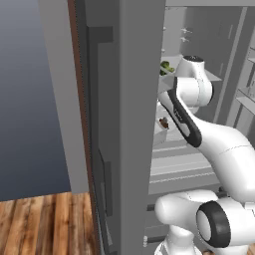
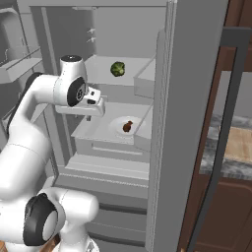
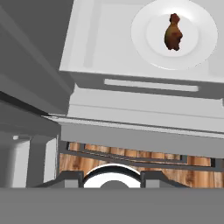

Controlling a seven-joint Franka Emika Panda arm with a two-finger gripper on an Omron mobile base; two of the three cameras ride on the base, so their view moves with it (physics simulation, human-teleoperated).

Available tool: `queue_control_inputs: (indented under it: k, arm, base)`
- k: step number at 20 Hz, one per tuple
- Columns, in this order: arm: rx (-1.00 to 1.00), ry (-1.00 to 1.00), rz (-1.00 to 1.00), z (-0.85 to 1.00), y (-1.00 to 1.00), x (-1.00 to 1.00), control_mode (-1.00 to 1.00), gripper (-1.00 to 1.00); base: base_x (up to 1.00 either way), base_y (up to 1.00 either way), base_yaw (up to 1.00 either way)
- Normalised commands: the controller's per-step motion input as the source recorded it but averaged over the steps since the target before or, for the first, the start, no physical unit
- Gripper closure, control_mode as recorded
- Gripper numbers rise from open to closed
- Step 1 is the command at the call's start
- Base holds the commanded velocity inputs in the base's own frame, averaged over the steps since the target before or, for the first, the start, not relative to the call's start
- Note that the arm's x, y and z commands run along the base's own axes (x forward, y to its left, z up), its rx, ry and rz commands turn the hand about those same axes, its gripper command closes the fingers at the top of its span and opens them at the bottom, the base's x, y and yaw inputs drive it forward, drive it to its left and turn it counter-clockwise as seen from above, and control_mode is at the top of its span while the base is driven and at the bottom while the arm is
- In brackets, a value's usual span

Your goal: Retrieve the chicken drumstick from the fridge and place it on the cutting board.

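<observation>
At the far left of the right base view the white arm rises and bends toward the open fridge (image 2: 197, 74), and its gripper (image 2: 88, 117) hangs at centre-left, over the left end of a pale shelf (image 2: 91, 129). Its jaws are wide open with nothing between them, so a descent as it stands could bring them around the food; they would not need to part first, I judge. Further right, at the centre of that view, the chicken drumstick (image 2: 127, 126) lies on a white plate (image 2: 117, 127) on the same shelf, well apart from the gripper; in the hand view it sits at the upper right, on the plate's middle. It is tiny, so a slightly off approach could pinch the plate rim or flick the drumstick off and behind the shelf, and a low sweep could knock the shelf's front lip. Above, a green leafy vegetable (image 2: 117, 69) rests on the upper shelf, and it could be taken for the target. At the right edge, a strip of the cutting board (image 2: 241, 142) shows past the fridge door, mostly cut off. The fingertips themselves are too small to make out in the base views.
</observation>
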Motion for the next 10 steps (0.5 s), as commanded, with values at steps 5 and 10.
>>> queue_control_inputs:
  k: [5,10]
  arm:
    - [0.01,-0.01,0.0,-0.17,-0.18,-0.01,-1.0,-1.0]
    - [-0.07,-0.02,-0.07,-0.43,-0.18,0.03,-1.0,-1.0]
  base:
    - [0.0,0.0,0.0]
    - [0.0,0.0,0.0]
